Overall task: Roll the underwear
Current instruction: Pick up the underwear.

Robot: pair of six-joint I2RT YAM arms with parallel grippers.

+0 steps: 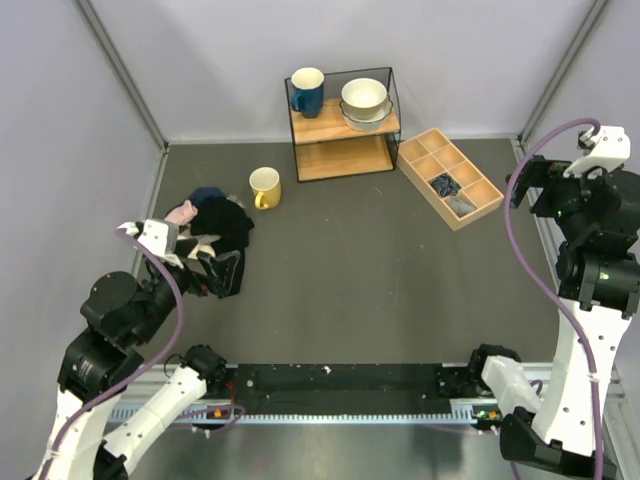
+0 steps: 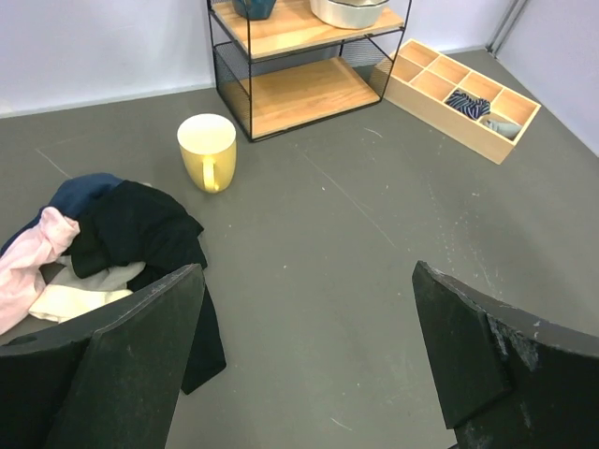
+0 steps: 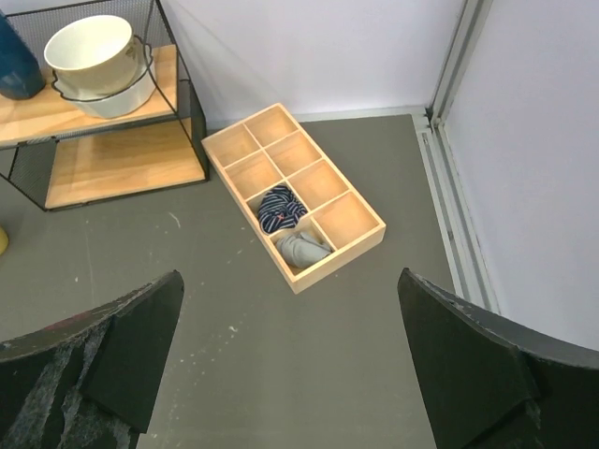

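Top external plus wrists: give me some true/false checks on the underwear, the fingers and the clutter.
1. The underwear lies bunched beside the black garments, not held. True.
2. The left gripper is shut on cloth. False: its fingers are spread wide with nothing between them.
3. The yellow mug stands on the rack. False: it stands upright on the table, left of the rack.
4. Two compartments of the wooden tray hold bundled fabric. True.
5. The right gripper hovers over the black garments. False: it is at the far right, open, facing the wooden tray.
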